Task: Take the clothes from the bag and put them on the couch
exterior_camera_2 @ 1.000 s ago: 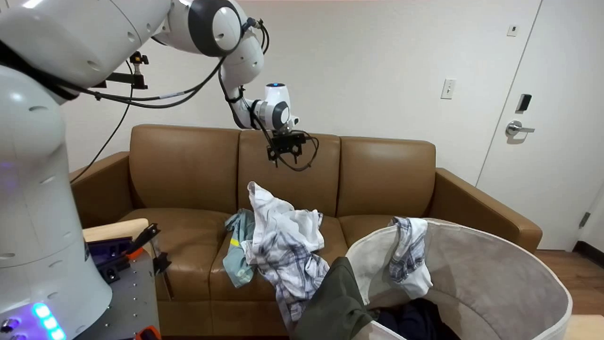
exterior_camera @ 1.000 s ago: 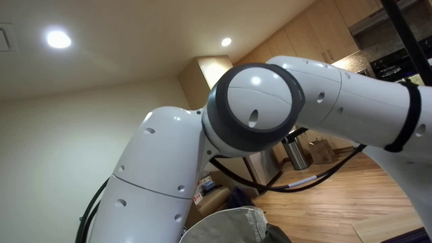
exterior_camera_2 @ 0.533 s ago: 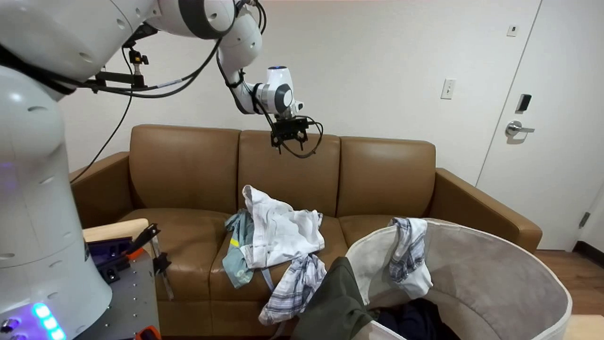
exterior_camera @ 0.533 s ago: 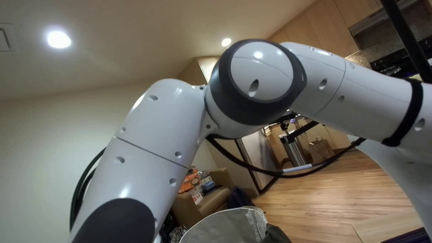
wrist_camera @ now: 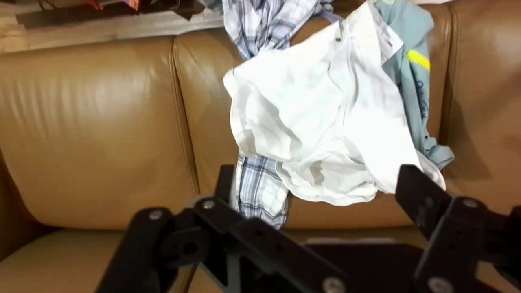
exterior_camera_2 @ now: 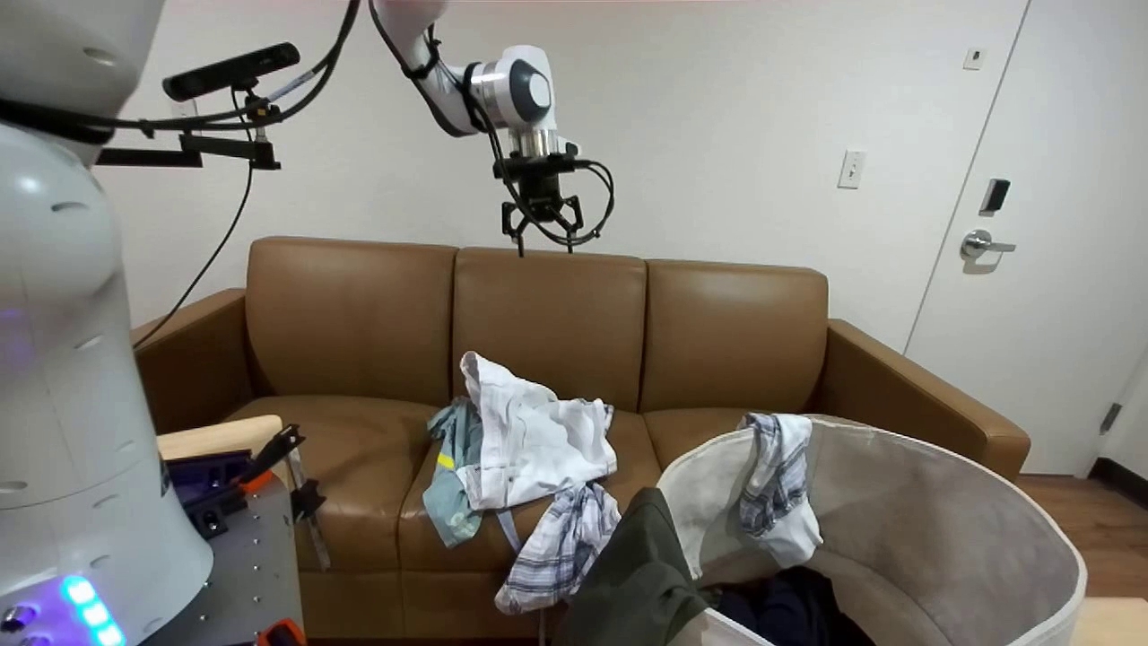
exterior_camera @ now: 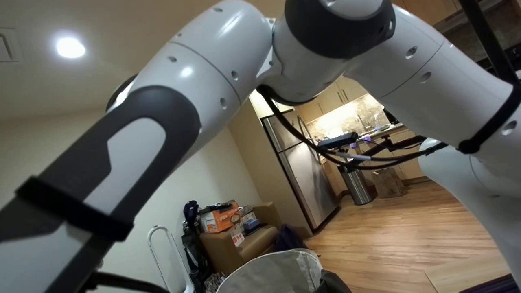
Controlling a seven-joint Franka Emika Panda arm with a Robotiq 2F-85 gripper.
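Nearest, in an exterior view, the grey bag (exterior_camera_2: 937,507) is not yet emptied: a dark green garment (exterior_camera_2: 641,570) is draped over its rim, a navy garment (exterior_camera_2: 794,610) is seen inside, and a plaid cloth (exterior_camera_2: 776,484) is hung over the far rim. Beyond, on the couch (exterior_camera_2: 735,327), a white garment (exterior_camera_2: 543,444), a plaid shirt (exterior_camera_2: 562,547) and a blue-green garment (exterior_camera_2: 456,493) are heaped. Farthest, above the heap and clear of it, the claw (exterior_camera_2: 545,250) is released, its jaws spread, nothing gripped. The work is judged about half done; three pieces seem left to be moved.
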